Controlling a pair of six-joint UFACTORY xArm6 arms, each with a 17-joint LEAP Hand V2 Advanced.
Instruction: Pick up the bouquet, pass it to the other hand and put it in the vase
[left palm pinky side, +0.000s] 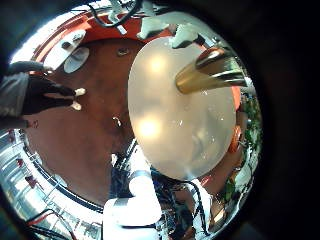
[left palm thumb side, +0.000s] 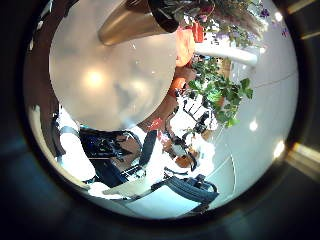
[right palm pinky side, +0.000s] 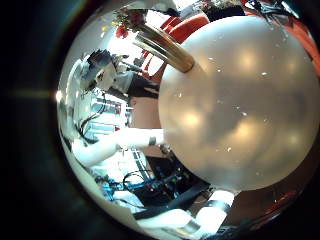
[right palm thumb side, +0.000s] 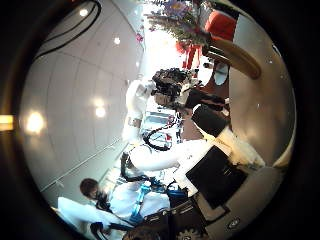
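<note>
A tall, shiny cone-shaped vase (left palm pinky side: 212, 70) stands on a round table (left palm pinky side: 175, 130), narrow end down. The flowers of the bouquet (left palm thumb side: 205, 10) show at its wide end. In the left thumb side palm view the vase (left palm thumb side: 135, 22) is close to the palm. The right little finger side palm view shows the vase (right palm pinky side: 165, 48) and flowers (right palm pinky side: 120, 25) farther off, above the table (right palm pinky side: 240, 110). In the right thumb side palm view my right hand's fingers (right palm thumb side: 222, 158) reach out straight with nothing between them. The flowers (right palm thumb side: 182, 20) and a second hand (right palm thumb side: 175, 85) are away from them.
A white robot arm (right palm pinky side: 110, 145) stands beside the table. A potted plant (left palm thumb side: 222, 92) stands on the floor past the table's edge. Bare floor (left palm pinky side: 85, 120) lies beside the table.
</note>
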